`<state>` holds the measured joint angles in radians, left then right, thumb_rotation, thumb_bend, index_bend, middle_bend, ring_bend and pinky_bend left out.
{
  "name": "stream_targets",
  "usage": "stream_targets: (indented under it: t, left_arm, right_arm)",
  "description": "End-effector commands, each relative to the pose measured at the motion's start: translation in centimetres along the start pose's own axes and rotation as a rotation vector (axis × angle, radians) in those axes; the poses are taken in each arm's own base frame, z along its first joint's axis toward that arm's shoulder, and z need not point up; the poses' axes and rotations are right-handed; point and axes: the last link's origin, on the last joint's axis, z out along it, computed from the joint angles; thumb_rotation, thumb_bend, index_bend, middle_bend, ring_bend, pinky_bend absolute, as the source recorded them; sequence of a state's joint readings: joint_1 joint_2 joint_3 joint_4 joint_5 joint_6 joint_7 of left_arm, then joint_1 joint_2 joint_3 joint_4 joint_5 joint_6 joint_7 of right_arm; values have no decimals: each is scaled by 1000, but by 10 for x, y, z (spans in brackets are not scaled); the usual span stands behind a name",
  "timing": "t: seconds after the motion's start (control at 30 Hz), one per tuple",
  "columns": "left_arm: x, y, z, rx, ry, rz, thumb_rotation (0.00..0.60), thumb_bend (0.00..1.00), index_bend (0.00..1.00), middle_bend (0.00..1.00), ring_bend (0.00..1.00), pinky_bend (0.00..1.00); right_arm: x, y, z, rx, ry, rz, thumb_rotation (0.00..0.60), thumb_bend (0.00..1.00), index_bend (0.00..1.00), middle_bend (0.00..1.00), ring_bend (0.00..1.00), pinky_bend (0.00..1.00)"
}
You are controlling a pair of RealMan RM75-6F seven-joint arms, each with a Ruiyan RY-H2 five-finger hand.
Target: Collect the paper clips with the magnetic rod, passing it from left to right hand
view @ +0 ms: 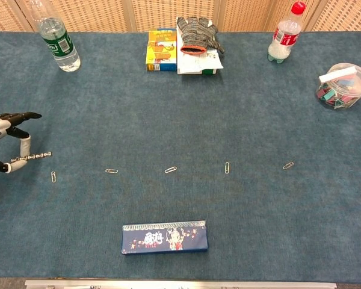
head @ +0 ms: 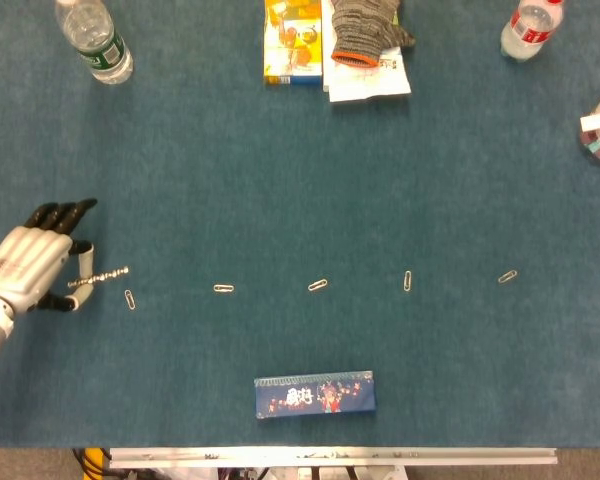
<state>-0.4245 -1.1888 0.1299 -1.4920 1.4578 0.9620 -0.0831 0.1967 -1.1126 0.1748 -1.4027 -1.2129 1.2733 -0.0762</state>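
My left hand [head: 30, 260] [view: 3, 139] is at the table's left edge and pinches a thin metal magnetic rod [head: 100, 277] [view: 32, 157] that points right. The rod's tip hangs just above and left of the leftmost paper clip [head: 129, 299] [view: 53, 176]. Several more paper clips lie in a row to the right: one [head: 223, 288], another [head: 318, 285], an upright one [head: 408, 281] and the far-right one [head: 507, 276]. My right hand is not in either view.
A blue patterned box [head: 314, 393] lies near the front edge. At the back stand a green-label bottle [head: 95, 40], a yellow box [head: 292, 40] with a glove [head: 368, 28] beside it, and a red-label bottle [head: 530, 28]. A clear tub of clips [view: 343, 85] sits far right.
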Motion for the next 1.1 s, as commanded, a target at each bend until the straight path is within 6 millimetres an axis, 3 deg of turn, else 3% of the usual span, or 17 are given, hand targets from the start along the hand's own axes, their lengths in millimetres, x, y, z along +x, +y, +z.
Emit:
stream_targets:
  t: [0.03, 0.5, 1.1]
  left_arm:
    - [-5, -1, -4, 4, -11, -3, 600, 357, 603, 0, 0, 0]
    - [-36, -14, -22, 50, -101, -34, 600, 357, 604, 0, 0, 0]
    - [-35, -9, -11, 32, -95, -41, 600, 357, 604, 0, 0, 0]
  right_arm:
    - [0, 0, 0, 0, -1, 0, 600, 23, 577, 414, 321, 274]
    - [0, -2, -1, -1, -3, -1, 600, 23, 577, 414, 321, 274]
    - [0, -2, -2, -2, -2, 2, 600, 22, 577, 414, 321, 274]
